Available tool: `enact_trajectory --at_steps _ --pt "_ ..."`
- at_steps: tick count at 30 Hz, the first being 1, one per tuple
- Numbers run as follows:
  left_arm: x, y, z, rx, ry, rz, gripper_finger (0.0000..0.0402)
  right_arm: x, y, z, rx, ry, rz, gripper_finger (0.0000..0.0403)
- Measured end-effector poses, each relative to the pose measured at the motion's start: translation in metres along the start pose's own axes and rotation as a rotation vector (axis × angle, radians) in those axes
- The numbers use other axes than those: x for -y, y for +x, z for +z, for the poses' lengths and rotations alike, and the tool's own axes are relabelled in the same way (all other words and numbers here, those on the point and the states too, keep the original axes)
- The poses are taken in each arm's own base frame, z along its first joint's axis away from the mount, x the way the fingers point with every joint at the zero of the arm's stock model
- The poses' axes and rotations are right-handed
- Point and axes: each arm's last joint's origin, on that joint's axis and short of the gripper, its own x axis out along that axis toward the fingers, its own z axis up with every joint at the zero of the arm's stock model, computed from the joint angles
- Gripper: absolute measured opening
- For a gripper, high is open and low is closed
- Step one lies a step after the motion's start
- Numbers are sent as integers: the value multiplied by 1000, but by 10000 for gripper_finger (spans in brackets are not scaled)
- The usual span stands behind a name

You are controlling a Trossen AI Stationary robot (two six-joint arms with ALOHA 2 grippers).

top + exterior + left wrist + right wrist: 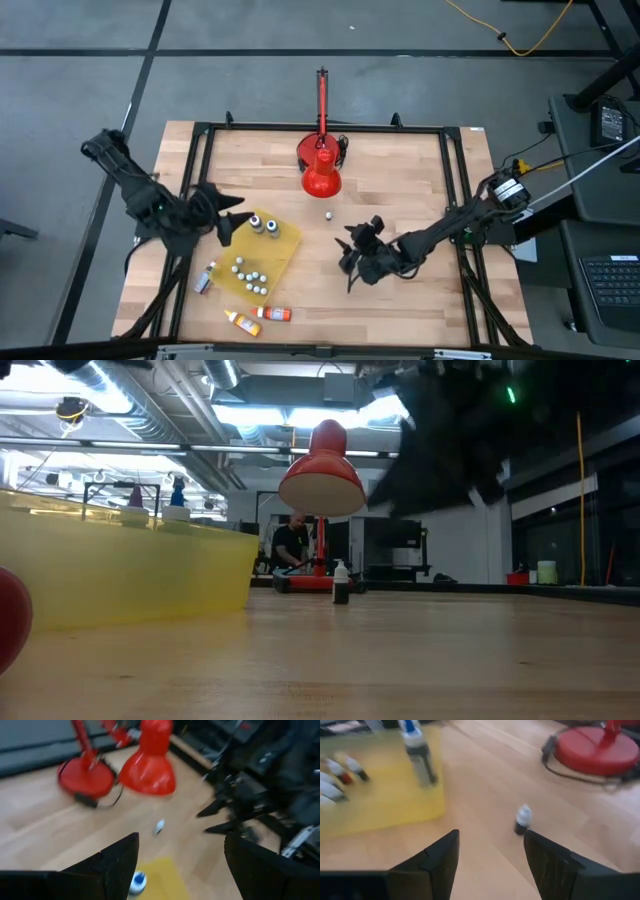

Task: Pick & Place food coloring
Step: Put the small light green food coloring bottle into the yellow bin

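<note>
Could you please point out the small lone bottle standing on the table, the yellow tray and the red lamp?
Small bottle [522, 819], right wrist view, its middle.
Yellow tray [287, 240], high view, bare corner.
Red lamp [321, 179], high view, its shade.

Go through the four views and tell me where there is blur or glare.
High view: sharp, evenly lit. Low view: ceiling strip lights glare; the yellow tray nearby is soft and an arm overhead smears dark. Left wrist view: motion blur over the red cone-shaped lamp shade and the small pale-capped bottle. Right wrist view: soft throughout, the tall blue-capped bottle streaked.
</note>
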Motion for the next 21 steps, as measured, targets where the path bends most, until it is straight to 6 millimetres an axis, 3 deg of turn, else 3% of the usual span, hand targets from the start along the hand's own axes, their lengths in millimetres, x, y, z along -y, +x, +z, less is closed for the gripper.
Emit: enact_trajectory --at_steps 6,11,21 --pt "8 2 24 97 133 -76 279 33 16 -25 32 58 -20 210" --pt "13 8 39 155 232 -106 279 53 28 -30 2 11 -58 201" --pt "7 32 62 135 317 -166 278 62 61 -27 -107 -118 119 198"
